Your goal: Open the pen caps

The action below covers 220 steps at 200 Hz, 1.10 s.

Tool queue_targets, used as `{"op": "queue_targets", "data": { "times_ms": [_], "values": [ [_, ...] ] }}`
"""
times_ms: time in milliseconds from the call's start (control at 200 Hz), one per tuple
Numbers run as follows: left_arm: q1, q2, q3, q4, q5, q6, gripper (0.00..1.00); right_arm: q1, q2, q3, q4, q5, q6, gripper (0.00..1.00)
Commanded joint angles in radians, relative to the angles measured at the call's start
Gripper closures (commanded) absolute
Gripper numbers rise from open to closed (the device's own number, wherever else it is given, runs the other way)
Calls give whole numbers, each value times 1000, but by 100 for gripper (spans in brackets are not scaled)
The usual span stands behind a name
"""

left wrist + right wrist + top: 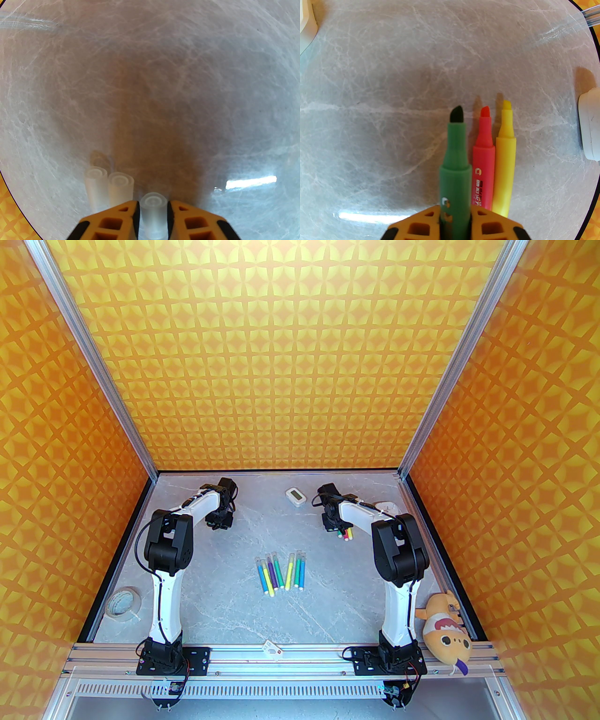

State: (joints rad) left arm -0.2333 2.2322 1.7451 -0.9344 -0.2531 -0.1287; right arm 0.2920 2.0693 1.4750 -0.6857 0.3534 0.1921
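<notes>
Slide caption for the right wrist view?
Right end effector grips an uncapped green plastic marker beside a pink marker and a yellow marker, both uncapped, on the grey marbled table.

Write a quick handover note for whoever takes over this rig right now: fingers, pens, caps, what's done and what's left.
Left gripper: fingers closed on a removed cap. The two loose caps lie on the table beside it.
Right gripper: fingers closed on the uncapped green pen. The uncapped pink pen and yellow pen lie alongside it.
Done: three pens opened.
Left: set down the cap and green pen, then uncap the row of capped pens, about seven, at the table's centre.
</notes>
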Motion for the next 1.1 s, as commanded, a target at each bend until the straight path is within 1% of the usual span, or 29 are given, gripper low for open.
{"op": "queue_targets", "data": {
  "times_ms": [0,125,365,395,435,715,810,820,1020,1095],
  "values": [
    [10,-25,-8,-7,-17,11,74,-7,25,32,-27,25,-3,78],
    [10,-68,-26,3,-4,12,74,-7,33,40,-34,30,1,77],
    [10,-183,-71,32,38,10,70,-8,38,47,-42,38,7,76],
    [11,-197,-75,35,46,9,69,-9,38,47,-44,42,7,72],
    [11,-215,-80,38,54,8,69,-9,38,46,-45,45,11,71],
    [10,-339,-166,90,107,-9,66,-9,29,36,-42,45,13,70],
    [11,-383,-203,126,127,-15,62,-9,-1,14,-27,12,5,70],
    [11,-386,-227,129,129,-16,61,-9,-5,10,-25,6,4,70],
    [11,-470,-359,218,199,-49,61,2,-123,-84,20,-54,26,67],
    [11,-504,-416,264,236,-55,60,14,-191,-145,61,-103,37,62]
  ]
}}
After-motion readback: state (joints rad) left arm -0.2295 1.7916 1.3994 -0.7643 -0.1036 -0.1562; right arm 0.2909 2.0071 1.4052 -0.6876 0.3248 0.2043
